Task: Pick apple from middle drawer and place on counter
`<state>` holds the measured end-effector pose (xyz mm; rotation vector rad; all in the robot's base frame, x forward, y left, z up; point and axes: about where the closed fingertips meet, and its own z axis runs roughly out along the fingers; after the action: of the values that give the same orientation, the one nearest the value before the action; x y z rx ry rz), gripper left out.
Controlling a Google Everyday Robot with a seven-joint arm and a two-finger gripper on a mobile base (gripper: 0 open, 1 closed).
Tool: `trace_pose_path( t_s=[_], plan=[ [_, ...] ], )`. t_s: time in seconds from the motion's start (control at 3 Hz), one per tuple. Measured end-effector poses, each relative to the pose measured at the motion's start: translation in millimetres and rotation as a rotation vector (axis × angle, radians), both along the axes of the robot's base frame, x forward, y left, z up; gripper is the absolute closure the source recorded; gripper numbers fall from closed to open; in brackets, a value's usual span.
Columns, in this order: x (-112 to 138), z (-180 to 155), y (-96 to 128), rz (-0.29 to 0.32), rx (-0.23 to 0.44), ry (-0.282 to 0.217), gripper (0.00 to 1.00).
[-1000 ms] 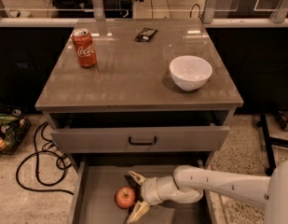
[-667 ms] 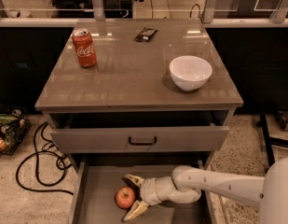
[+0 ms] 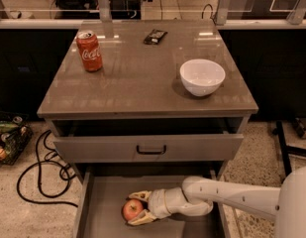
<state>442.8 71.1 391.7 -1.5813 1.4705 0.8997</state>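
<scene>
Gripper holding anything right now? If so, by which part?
Cannot tell. The gripper is in the middle drawer, at the apple's right side; the apple sits on the drawer floor, and a firm hold isn't visible.

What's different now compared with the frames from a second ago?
The gripper in the middle drawer has narrowed its fingers, which now appear to clamp the apple. The apple has not moved. The counter, red can, white bowl and dark packet are unchanged.
</scene>
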Motion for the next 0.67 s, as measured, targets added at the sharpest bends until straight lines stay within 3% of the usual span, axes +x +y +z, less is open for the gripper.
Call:
trace_pose_path(
  t_s=[0.67],
  plan=[
    [-2.2,-0.3,3.9,0.007,0.004,0.003,1.0]
  ],
)
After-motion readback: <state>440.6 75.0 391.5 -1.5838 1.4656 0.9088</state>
